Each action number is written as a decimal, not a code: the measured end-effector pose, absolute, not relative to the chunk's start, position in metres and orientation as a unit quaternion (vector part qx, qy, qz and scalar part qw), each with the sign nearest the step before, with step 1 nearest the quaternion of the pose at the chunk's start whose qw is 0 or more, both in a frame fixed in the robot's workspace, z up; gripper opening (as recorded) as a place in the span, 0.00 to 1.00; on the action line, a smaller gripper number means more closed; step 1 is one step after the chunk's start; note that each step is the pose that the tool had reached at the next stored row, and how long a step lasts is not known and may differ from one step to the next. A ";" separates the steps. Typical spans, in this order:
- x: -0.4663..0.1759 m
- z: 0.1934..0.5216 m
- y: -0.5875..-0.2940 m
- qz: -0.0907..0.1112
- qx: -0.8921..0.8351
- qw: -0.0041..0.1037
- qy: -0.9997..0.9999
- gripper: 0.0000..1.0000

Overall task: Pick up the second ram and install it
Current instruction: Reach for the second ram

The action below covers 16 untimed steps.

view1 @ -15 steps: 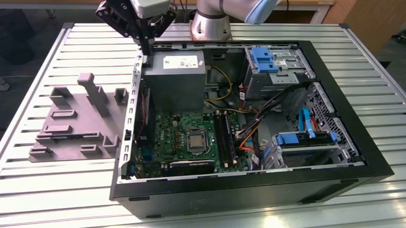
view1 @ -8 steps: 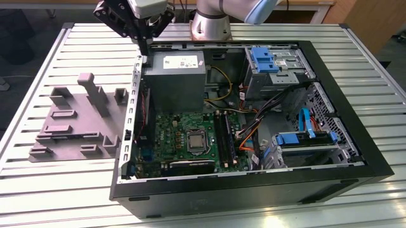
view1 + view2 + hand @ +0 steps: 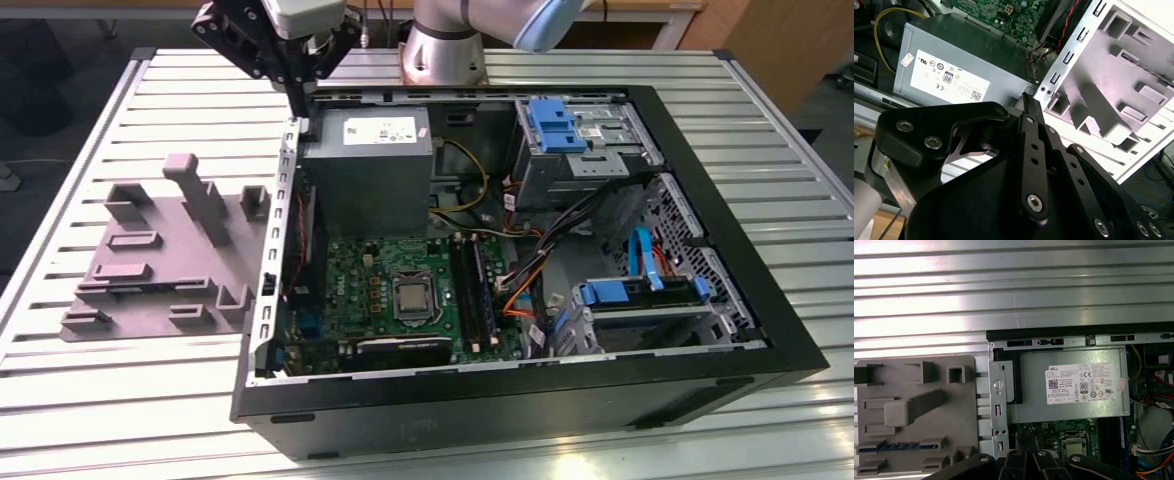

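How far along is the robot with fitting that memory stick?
Barely started. The thin blue-green circuit-board stick lies in the grey plastic holder, not picked up. The black robot hand hangs empty over the edge of the open black computer case. Pickup and fitting into the long black motherboard slots remain.

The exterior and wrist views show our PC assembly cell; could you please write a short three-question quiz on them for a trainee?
1. True or false: the gripper is holding the second ram.
2. Where is the grey holder relative to the computer case? A inside it; B on the table, at the exterior view's left of it; C on top of it.
3. Fill in: in the exterior view, the gripper hangs by the case corner beside the grey, labelled ____.
Key: 1 false, the second ram sits in the grey holder; 2 B; 3 power supply.
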<state>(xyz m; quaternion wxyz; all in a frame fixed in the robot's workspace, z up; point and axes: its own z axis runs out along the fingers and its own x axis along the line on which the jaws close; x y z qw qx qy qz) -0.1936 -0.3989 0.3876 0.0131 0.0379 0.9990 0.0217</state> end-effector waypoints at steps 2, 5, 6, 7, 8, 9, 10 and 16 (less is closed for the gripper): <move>-0.194 0.388 -0.399 0.022 0.038 0.013 0.999 0.11; -0.195 0.388 -0.399 0.022 0.038 0.013 0.999 0.11; -0.195 0.388 -0.399 0.022 0.038 0.013 0.999 0.11; -0.196 0.388 -0.399 0.022 0.038 0.013 0.999 0.11; -0.196 0.388 -0.399 0.022 0.038 0.013 0.999 0.11; -0.197 0.388 -0.399 0.022 0.038 0.013 0.999 0.11; -0.197 0.388 -0.399 0.022 0.038 0.013 0.999 0.11; -0.199 0.388 -0.399 0.022 0.038 0.013 0.999 0.11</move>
